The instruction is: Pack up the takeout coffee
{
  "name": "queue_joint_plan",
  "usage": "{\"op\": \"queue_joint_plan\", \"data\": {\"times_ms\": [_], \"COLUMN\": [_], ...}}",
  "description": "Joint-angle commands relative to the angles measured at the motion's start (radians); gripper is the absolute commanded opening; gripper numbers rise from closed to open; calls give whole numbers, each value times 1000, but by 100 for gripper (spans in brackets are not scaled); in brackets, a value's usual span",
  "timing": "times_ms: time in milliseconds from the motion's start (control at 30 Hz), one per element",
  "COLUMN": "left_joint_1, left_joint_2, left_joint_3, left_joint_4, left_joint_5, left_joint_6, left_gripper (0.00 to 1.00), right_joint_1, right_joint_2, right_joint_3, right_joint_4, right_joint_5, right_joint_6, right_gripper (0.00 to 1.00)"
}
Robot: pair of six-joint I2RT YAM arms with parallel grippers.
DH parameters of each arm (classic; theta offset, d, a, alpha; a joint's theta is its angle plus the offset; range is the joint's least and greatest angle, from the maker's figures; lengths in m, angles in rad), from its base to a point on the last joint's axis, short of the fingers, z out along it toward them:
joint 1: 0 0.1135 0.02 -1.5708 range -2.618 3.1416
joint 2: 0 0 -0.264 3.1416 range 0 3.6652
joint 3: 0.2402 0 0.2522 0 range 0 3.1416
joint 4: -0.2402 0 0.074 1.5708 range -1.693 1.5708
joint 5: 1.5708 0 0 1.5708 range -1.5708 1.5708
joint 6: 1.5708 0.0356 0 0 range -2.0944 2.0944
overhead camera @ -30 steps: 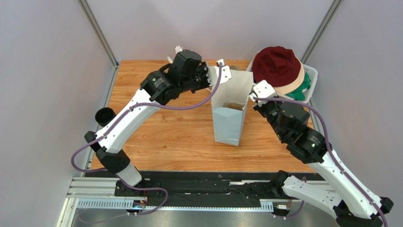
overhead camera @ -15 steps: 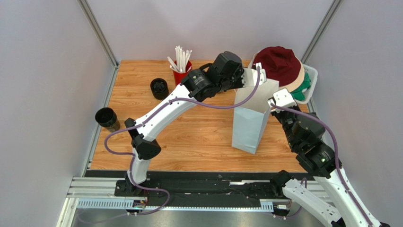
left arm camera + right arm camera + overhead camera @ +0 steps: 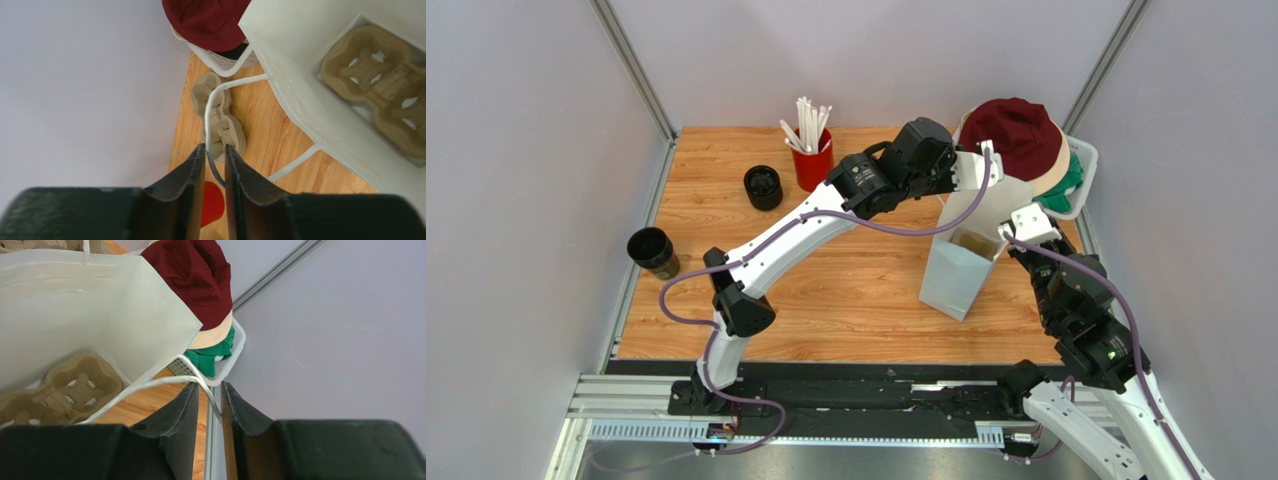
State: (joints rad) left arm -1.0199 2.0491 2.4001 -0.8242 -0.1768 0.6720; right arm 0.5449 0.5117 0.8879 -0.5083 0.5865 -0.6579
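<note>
Straddling one bag handle (image 3: 207, 120) each, left gripper (image 3: 214, 150) and right gripper (image 3: 209, 390) stand slightly parted; cup carrier (image 3: 75, 385) beneath, partly cut off.

The coffee cup (image 3: 651, 250) is black, the bag (image 3: 951, 285) white.

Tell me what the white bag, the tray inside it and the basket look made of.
The white bag looks like matte paper, going by its crisp folds and creases. The tray is probably moulded pulp fibre: tan, dull, rough-looking. The basket is likely white plastic, smooth, with a perforated wall.
</note>
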Motion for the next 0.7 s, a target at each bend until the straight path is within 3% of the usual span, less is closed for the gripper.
{"op": "queue_joint_plan", "data": {"times_ms": [0, 100, 300, 367, 400, 533, 667], "left_joint_1": [-6, -6, -6, -6, -6, 17, 93], "left_joint_2": [-4, -13, -78, -121, -138, -284, -455], "left_joint_3": [7, 24, 22, 14, 11, -54, -191], "left_joint_4": [66, 63, 65, 66, 65, 60, 46], "left_joint_5": [10, 13, 0, -23, -32, -75, -119], "left_joint_6": [-31, -46, -61, -63, -68, -91, -98], "left_gripper": [35, 53, 91, 93, 93, 94, 95], "right_joint_1": [-11, -16, -22, -22, -22, -13, 24], "right_joint_2": [-27, -24, 22, 45, 56, 138, 214], "right_joint_3": [19, 63, 231, 293, 354, 491, 566], "right_joint_4": [1, -9, -93, -151, -176, -301, -394], "right_joint_5": [24, 16, -66, -140, -174, -367, -674], "right_joint_6": [-8, 10, 90, 130, 141, 176, 178], "right_gripper": [39, 60, 73, 75, 81, 83, 90]}}
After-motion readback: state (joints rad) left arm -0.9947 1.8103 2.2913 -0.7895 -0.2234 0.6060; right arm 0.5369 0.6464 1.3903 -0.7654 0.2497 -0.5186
